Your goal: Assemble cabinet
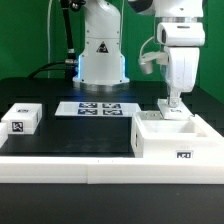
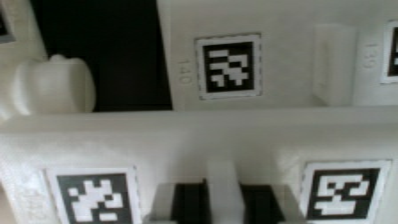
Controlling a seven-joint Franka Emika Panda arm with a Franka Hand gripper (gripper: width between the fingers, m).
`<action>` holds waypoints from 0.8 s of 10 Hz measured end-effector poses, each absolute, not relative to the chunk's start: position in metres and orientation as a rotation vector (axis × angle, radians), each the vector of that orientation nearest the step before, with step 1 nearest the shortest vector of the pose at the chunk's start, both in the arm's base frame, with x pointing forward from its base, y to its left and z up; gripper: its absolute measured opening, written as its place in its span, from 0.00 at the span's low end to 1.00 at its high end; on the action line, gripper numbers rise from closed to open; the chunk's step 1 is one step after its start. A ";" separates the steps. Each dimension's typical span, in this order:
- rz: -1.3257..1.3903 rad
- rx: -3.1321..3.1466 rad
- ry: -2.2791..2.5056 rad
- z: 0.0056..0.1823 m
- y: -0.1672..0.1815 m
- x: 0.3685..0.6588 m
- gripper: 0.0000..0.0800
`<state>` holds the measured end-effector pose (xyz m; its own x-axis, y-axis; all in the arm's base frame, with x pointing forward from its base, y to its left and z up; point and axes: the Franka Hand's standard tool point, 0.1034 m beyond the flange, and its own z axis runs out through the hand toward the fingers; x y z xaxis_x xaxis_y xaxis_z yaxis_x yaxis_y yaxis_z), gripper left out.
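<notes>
One arm (image 1: pixel 180 50), one pincer (image 1: pixel 172 106), one cabinet (image 1: pixel 170 140), one loose panel (image 1: pixel 22 119) and one marker board (image 1: pixel 100 108) are on show, all on a black table (image 1: pixel 60 135).

The cabinet sits at the exterior view's right, near the table's front edge. Its open side faces up, and one tag (image 1: pixel 183 154) shows on its front face. The panel lies well apart from it at the exterior view's left, with one tag on top. The marker board lies flat between them, further back, just in front of the robot's base (image 1: pixel 100 55).

Only the exterior view gives this layout and the arm's stance. The wrist hangs upright over the cabinet, and the pincer points straight down, its tip at the cabinet's rear wall.

The wrist view gives what the exterior one cannot: a close look at the cabinet (image 2: pixel 160 140) from above the pincer (image 2: pixel 221 185). Five tags show there, one partly in the top-left corner and two on a far white face, one of them cut by the frame edge. The other two are on the near face, either side of the pincer. Two dark fingers (image 2: pixel 187 202) stand close together with a narrow white strip between them. They pinch that strip.
</notes>
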<state>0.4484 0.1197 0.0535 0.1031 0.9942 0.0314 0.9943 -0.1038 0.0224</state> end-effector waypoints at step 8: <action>-0.053 -2.333 -2.098 0.056 0.119 0.451 0.09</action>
